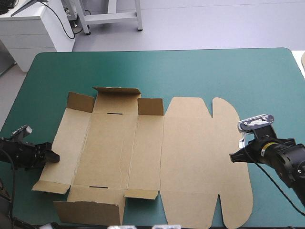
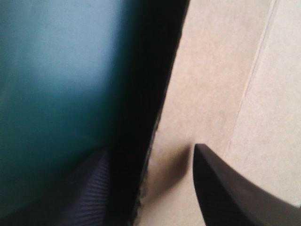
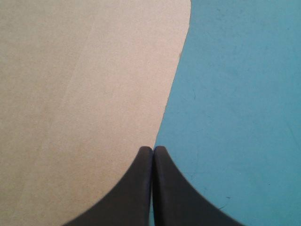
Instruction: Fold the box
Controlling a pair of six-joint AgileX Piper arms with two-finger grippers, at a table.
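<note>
left black-finned gripper (image 1: 53, 156) gapes astride the left edge of the flat brown cut-board box (image 1: 143, 157), lying on the teal-green table (image 1: 214, 71) toward its near edge; a light, stiff sheet, likely best pinched at an edge. right black-finned gripper (image 3: 153, 149) closed, empty, at its right edge.
</note>
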